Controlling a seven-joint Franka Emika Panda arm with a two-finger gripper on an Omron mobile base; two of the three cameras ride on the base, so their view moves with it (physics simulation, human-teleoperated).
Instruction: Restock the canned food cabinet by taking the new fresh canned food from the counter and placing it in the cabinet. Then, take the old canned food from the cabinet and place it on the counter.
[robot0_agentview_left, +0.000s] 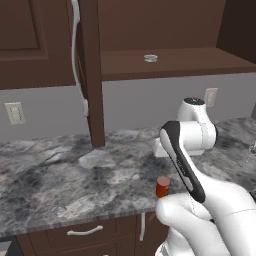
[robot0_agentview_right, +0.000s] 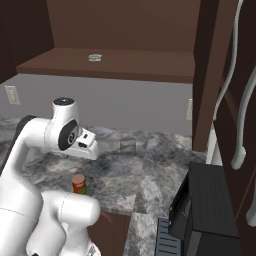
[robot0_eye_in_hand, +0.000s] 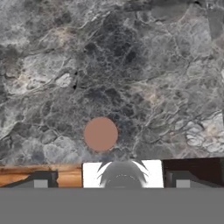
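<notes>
The red-orange can stands upright near the front edge of the grey marbled counter, partly hidden by my arm. In the hand view I look straight down on its round top, slightly left of the centre line between my fingers. My gripper hangs over the counter, open and holding nothing. The flat silvery tin rests on the shelf of the dark brown cabinet, whose door stands open with its white handle.
Drawers with white handles run under the counter. Wall outlets sit on the grey backsplash. A dark appliance stands at the right. A clear glass is further back on the counter.
</notes>
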